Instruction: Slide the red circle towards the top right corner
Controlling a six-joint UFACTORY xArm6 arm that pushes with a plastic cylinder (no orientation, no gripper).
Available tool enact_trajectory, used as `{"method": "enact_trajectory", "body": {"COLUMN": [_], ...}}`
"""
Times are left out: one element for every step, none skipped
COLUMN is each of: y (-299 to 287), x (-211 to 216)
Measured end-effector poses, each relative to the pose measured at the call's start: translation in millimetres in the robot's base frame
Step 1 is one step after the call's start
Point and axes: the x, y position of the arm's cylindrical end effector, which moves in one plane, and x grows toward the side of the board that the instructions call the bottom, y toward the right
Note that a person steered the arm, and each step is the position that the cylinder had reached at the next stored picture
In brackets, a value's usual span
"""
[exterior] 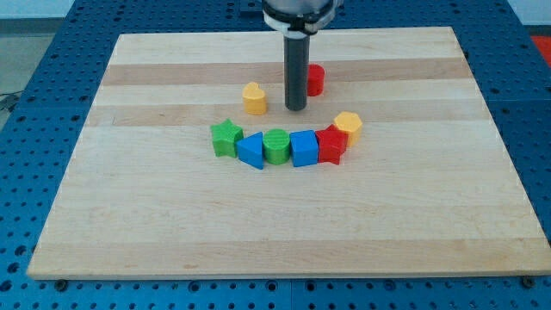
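The red circle [316,79] sits on the wooden board [172,232] above the middle, partly hidden behind my rod. My tip [295,108] rests on the board just to the lower left of the red circle, close to it; contact cannot be told. A yellow heart block [254,98] lies left of my tip.
A curved row of blocks lies below my tip: green star [225,137], blue triangle-like block [251,150], green cylinder [275,145], blue block [304,147], red star-like block [331,144], yellow hexagon-like block [348,126]. The board's top right corner [451,31] is far right.
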Motion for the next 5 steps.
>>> {"method": "enact_trajectory", "body": {"y": [0, 11, 66, 86, 86], "x": [-32, -41, -45, -48, -48]}}
